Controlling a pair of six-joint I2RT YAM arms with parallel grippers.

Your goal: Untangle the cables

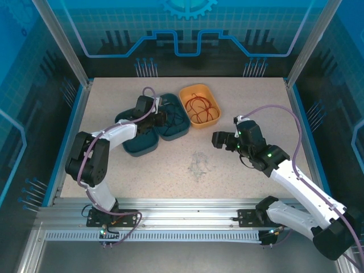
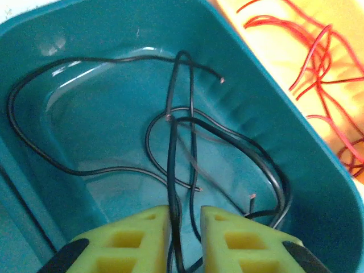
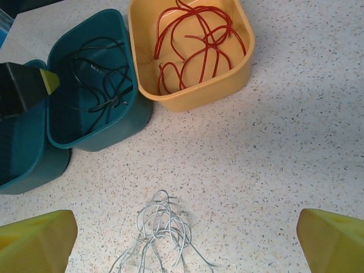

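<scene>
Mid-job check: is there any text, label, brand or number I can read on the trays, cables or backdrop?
None: no readable text.
The teal tray, yellow tray, black cables, red cables and whitish cables carry no markings; the back panel has a gear graphic, no words.

Cut off at the bottom edge of the left wrist view: lower ends of the black cables (image 2: pixel 171 170), lost between the fingers (image 2: pixel 136 242) of the left gripper (image 2: pixel 186 239). Cut off at the right edge there: most of the yellow tray (image 2: pixel 273 54) and its red cables (image 2: pixel 318 62). In the right wrist view, cropped below: ends of the whitish cables (image 3: pixel 162 227); cropped at left: a teal tray (image 3: pixel 23 151). From above, too faint to count single whitish strands.
</scene>
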